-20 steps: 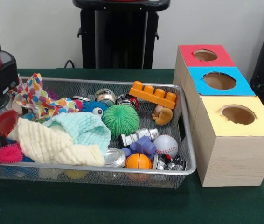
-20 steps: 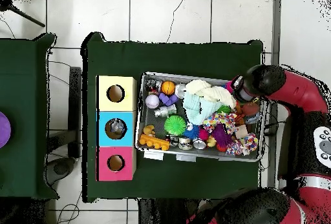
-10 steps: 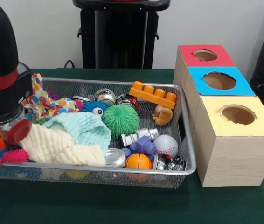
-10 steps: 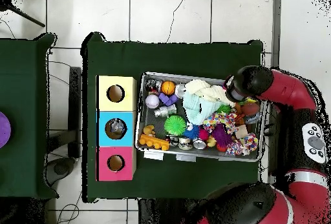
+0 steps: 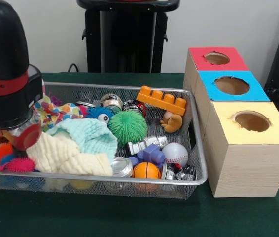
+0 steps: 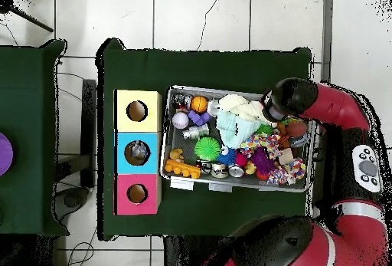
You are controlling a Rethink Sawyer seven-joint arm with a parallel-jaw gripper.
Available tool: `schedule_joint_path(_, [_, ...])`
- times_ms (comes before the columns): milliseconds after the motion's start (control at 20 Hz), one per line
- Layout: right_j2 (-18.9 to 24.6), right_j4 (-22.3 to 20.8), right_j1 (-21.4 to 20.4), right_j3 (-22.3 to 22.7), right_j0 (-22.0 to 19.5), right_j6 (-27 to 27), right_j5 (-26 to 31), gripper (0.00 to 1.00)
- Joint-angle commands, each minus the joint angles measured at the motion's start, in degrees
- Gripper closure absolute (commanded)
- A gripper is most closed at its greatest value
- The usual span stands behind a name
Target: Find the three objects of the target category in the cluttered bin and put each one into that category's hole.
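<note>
Cloth, cream and mint (image 5: pixel 75 145), buries the bin's (image 5: pixel 198 168) left end beneath my tool (image 5: pixel 16 132), whose opening I cannot tell, so I should descend slowly and nudge it aside, since which toys belong in the holes (image 5: pixel 252 121) stays unclear.

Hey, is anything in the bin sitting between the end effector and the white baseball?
Yes. The end effector is at the opposite end of the mesh bin from the baseball. Between them lie the cream cloth and the mint cloth, heaped together, then a purple block.
</note>
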Motion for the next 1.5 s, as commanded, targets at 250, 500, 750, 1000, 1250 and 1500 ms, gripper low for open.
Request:
schedule_joint_path(250, [-0.9,9.0,-2.2,16.8,6.1,17.1,-5.0,1.0])
schedule_joint_path(500, [-2.7,12.7,-3.2,19.1,8.2,18.6,-6.0,1.0])
schedule_joint_path(750, [-4.0,16.4,-4.0,21.3,10.3,19.1,-7.3,1.0])
schedule_joint_path(1000, [-5.3,20.1,-4.1,22.8,12.3,19.9,-8.7,1.0])
schedule_joint_path(1250, [-7.1,23.8,-5.3,24.7,14.8,20.9,-8.9,1.0])
schedule_joint_path(1500, [-9.4,27.8,-8.0,26.3,17.8,22.8,-5.5,1.0])
